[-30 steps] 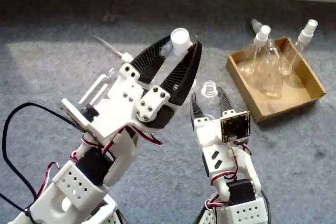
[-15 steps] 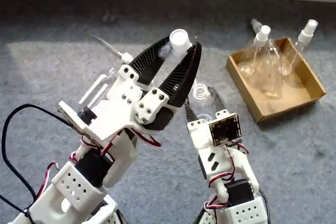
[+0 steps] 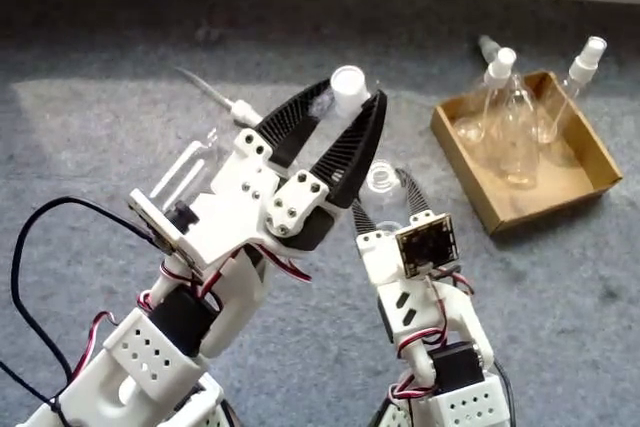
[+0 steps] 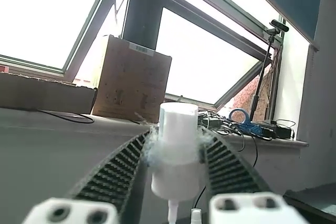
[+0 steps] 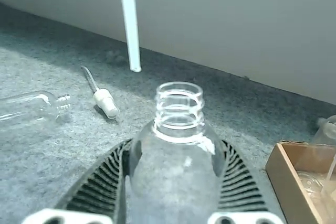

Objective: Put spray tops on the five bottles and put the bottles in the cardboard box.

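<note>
On the far left of the grey-covered bench point(image 3: 90, 117) a clear uncapped bottle point(image 3: 188, 164) lay on its side, partly hidden behind the left arm point(image 3: 220, 217). Just beside its neck lay a loose spray top point(image 3: 228, 100), its thin tube pointing away across the bench.

The left arm was raised off the bench, and its left jaws were clenched on a white spray top point(image 3: 348, 88) – pinched by the collar between the two ribbed fingers, cap end up, with the dip tube point(image 5: 129, 22) hanging straight down. The tube's lower end was above the open neck of the bottle in the other arm and a little to one side of it, not inside it.

To the right, the right arm point(image 3: 420, 277) kept the right jaws closed around the shoulders of an upright clear bottle point(image 3: 380, 179), its threaded neck bare and open at the top.

Furthest right, well apart from both arms, sat the shallow cardboard box point(image 3: 462, 175) – in it three clear bottles point(image 3: 515, 137), each with a white spray top fitted, leaning towards the back of the box.
</note>
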